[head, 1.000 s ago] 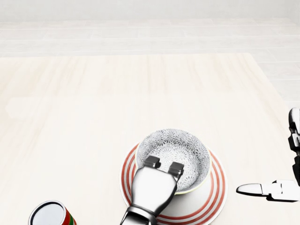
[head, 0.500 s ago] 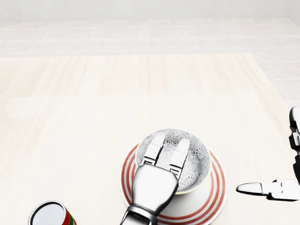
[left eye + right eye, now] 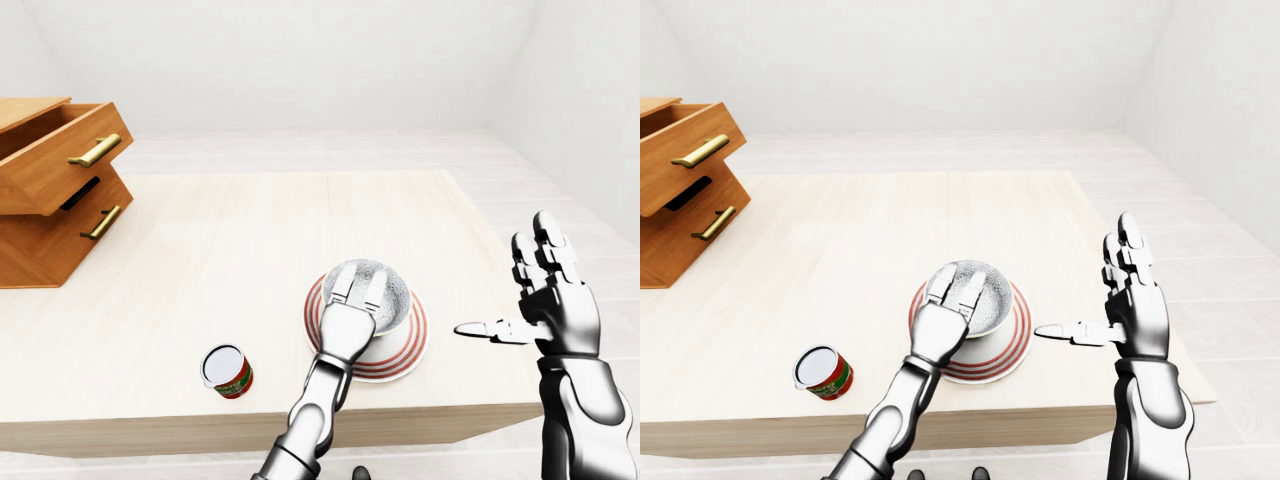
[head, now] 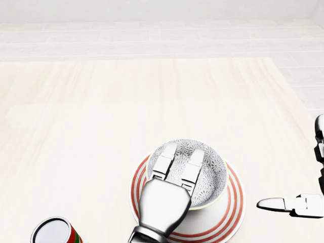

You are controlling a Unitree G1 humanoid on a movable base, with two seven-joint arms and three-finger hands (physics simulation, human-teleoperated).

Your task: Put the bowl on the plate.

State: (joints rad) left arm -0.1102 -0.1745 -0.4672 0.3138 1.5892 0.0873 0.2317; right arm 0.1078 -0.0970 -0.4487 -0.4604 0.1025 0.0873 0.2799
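Bowl sits on plate — left hand, unclenched, lies over it.

Tbl w/ plate, can, drawers

**Obscured and cropped**

Head view: left hand covers the bowl at its lower-left rim, plus part of the plate. Finger contact with the bowl's inside: cannot tell. Can and left forearm run off the bottom edge. Right hand cropped at right edge, mostly thumb showing.

Left-eye view: drawer unit cut by left edge. Can label too small to read.
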